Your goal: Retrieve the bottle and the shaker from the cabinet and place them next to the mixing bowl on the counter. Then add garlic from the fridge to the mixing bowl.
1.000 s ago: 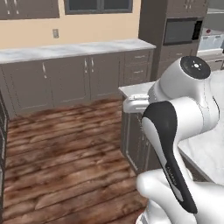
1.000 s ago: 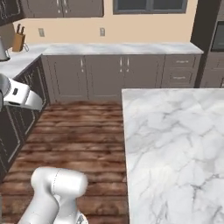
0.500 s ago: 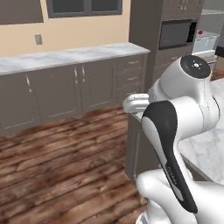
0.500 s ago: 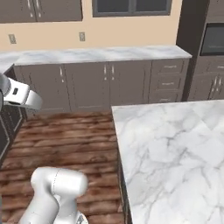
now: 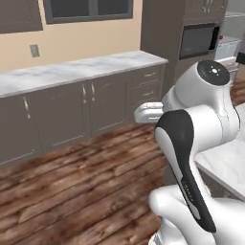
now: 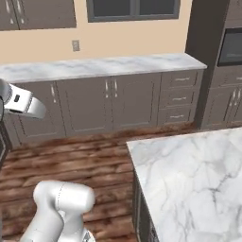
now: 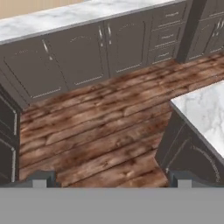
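Left to right, hand view: dark cupboards point(image 7: 74, 57) under a marble desk point(image 7: 65, 17) along the far wall, wood floor point(image 7: 96, 127) in the middle, the corner of a marble island point(image 7: 205, 113) at right. The tool point(image 7: 109, 179) points down at the floor, its two dark tips set wide apart at the bottom edge, nothing between them.

Left base view: the same wall desk point(image 5: 72, 72) runs left to centre; a built-in microwave point(image 5: 198, 40) sits in the tall unit at right, beside the arm's white bulk.

Right base view: wall desk point(image 6: 104, 66), drawers point(image 6: 178, 97), then the island point(image 6: 198, 179) at lower right, bare marble.

The bottle, shaker, bowl, open cabinet and fridge cannot be located from these views, so their positions are unknown here. No step of the fetching looks begun.

Handling, as judgement only:
- Bottle: likely tall, slim, smooth-sided and top-heavy with liquid. Take it round the body at mid-height, not the thin neck; keep it upright.
- Shaker: likely small, light, rigid. A squeeze across the cylinder below the cap should do.
- Garlic: light, rounded, papery skin; may roll. Grip across its widest part, gently.
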